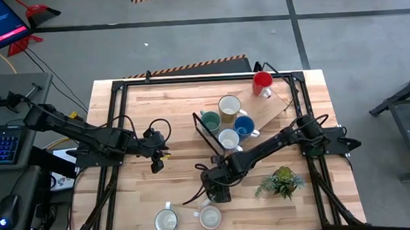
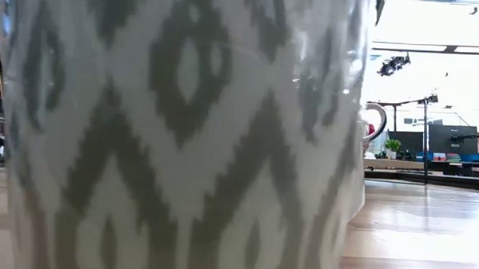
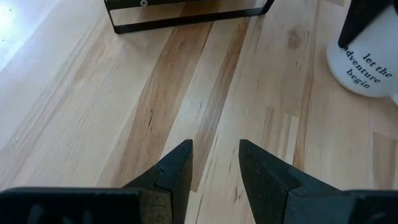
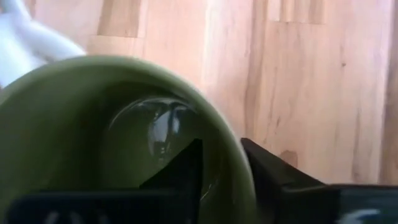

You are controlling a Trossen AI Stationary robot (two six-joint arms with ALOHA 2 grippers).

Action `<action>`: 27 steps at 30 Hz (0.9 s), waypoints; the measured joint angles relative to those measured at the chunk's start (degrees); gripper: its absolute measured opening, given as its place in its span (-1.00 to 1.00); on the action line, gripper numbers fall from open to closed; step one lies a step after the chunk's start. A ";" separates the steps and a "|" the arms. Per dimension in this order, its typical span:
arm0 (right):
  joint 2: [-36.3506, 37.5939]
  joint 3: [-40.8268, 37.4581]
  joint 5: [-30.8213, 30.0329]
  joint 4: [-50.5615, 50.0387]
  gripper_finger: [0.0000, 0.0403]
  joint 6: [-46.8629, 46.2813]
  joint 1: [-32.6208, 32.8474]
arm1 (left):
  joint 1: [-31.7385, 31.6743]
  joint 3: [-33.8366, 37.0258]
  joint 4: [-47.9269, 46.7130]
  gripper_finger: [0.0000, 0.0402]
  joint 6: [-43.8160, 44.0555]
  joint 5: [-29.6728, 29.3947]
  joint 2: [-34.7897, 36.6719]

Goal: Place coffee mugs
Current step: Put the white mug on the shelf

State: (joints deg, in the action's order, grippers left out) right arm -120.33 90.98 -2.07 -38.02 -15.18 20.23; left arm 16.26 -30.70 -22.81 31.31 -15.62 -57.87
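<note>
right gripper [image 4: 221, 163] pinching olive mug [image 4: 74, 124] rim; white mugs [image 1: 210, 217] beside, potted plant [image 1: 283, 180] near.

One camera looked straight down on the whole pale wooden table [image 1: 154, 104]. Another sat at tabletop level, pressed against a grey-and-white patterned mug [image 2: 176, 132]. Both wrist cameras faced down, close to that same wood.

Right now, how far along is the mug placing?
Not done yet: two pale mugs stand at the table's near edge. In hand: the right gripper straddles the rim of an olive green mug, one finger inside, one outside, just behind those two. Left: four mugs cluster by the wooden board and a red mug sits at the far edge. The left gripper waits open over bare wood.
</note>
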 joint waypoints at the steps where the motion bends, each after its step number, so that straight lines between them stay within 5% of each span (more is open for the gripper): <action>1: 0.01 0.00 -0.84 0.04 -0.66 0.01 0.02 | -0.01 0.00 0.00 -0.39 0.00 0.00 0.00; 5: 0.02 0.00 -2.14 -0.24 -0.94 -0.56 0.02 | 0.00 0.00 -0.02 -0.39 0.00 0.00 0.00; 17: -0.03 0.18 -2.82 5.91 -0.99 -1.84 0.00 | -0.01 0.00 -0.04 -0.39 0.00 -1.64 0.00; 27: -0.11 16.41 -14.89 -5.14 -1.00 4.83 -1.02 | -0.01 0.00 -1.10 -0.39 0.00 -1.66 0.00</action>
State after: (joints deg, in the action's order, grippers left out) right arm -120.44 107.39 -16.96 -43.16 -10.35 19.21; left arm 16.25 -30.70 -23.91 31.31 -17.28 -57.87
